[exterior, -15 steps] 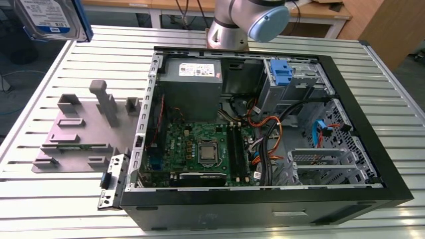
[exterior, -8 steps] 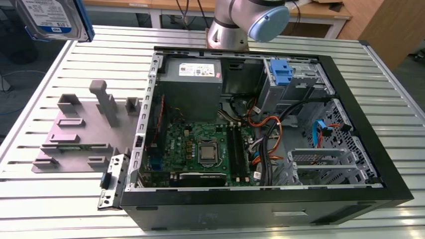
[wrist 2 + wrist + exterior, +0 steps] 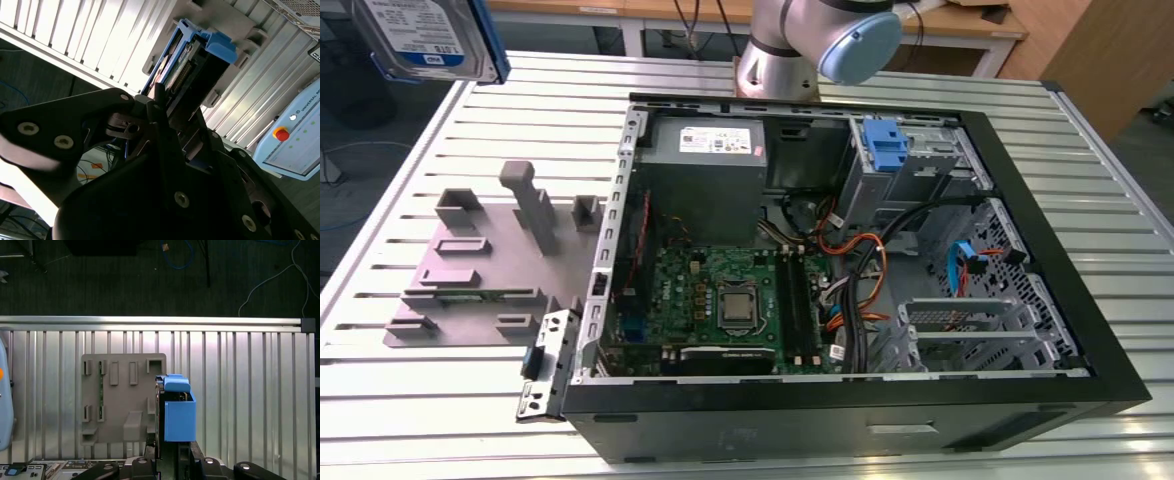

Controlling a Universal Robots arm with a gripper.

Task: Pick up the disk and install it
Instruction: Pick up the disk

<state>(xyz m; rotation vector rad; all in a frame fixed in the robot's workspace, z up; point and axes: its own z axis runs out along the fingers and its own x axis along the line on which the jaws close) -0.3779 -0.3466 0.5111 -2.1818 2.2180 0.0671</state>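
Observation:
The disk (image 3: 424,38), silver with a white-and-blue label and a blue bracket, hangs in the air above the table's far corner at the exterior view's left. In both wrist views my gripper (image 3: 161,116) (image 3: 170,459) is shut on the disk (image 3: 196,64) (image 3: 178,416), which sticks out edge-on past the fingers with its blue bracket at the outer end. Below it in the first wrist view lies the grey plastic stand (image 3: 118,401). The open computer case (image 3: 1107,385) lies on its side at the exterior view's right, with a drive cage (image 3: 907,160) at its far end.
The grey stand (image 3: 491,262) with upright posts sits on the slatted metal table (image 3: 1094,215) beside the case. Inside the case are a grey power supply (image 3: 704,142), a green board (image 3: 720,300) and loose cables (image 3: 861,265). The arm's base (image 3: 781,62) stands behind the case. A pale control pendant (image 3: 295,142) lies nearby.

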